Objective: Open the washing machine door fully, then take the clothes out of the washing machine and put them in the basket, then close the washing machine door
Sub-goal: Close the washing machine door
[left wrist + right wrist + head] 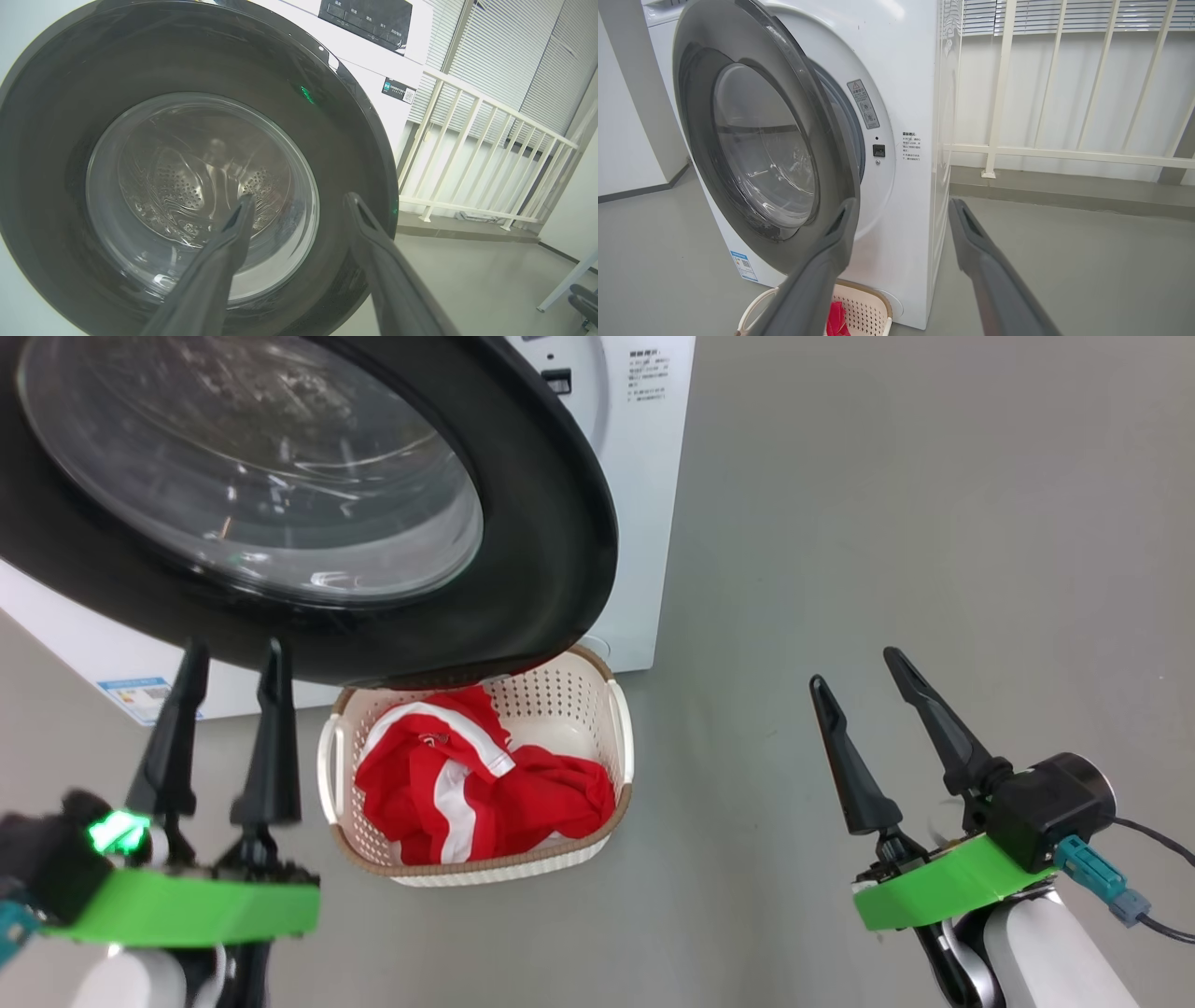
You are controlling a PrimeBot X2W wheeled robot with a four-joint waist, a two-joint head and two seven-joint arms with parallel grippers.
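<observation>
My left gripper (233, 653), wide open and empty, points at the washing machine door (560, 523), ajar just ahead, so this arm is nearer for the closing push. My right gripper (854, 667), also open and empty, sits well right. One basket (621, 737) on the floor below the door's edge, against the washing machine (644, 476), holds one heap of clothes (467, 784).

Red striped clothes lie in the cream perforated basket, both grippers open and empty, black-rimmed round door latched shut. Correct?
No: the right wrist view shows the black-rimmed round glass door swung out from the white washing machine, not latched. The red striped clothes do lie in the cream perforated basket; left gripper and right gripper are open, empty.
</observation>
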